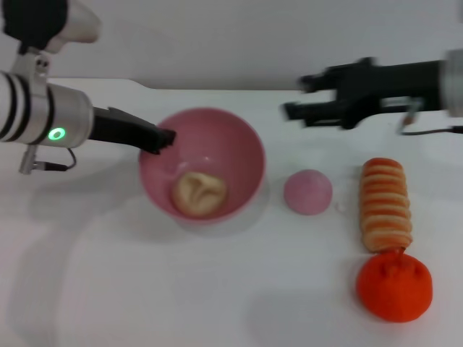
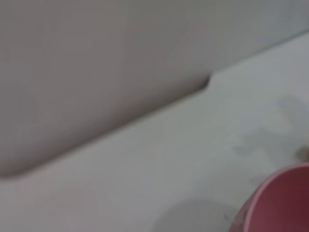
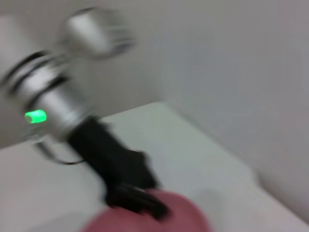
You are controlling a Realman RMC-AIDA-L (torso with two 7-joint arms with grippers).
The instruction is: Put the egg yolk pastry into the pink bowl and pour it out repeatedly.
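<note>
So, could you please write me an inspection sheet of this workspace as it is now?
Surface: white table, bare in front.
Job's things: egg yolk pastry lies inside the pink bowl, which is held in the air.
Clutter: small pink dome, ridged orange-and-cream roll, orange lumpy ball, all to the bowl's right.
Grippers: left gripper at the bowl's rim; right gripper raised behind the dome, holding nothing.
Cables: thin cable under the left wrist.
Surroundings: plain grey wall.

Pastry in bowl, bowl held above desk.
The pale beige, lumpy egg yolk pastry [image 1: 199,194] lies at the bottom of the deep, glossy pink bowl [image 1: 239,148], which is held above the white desk [image 1: 145,289].
</note>
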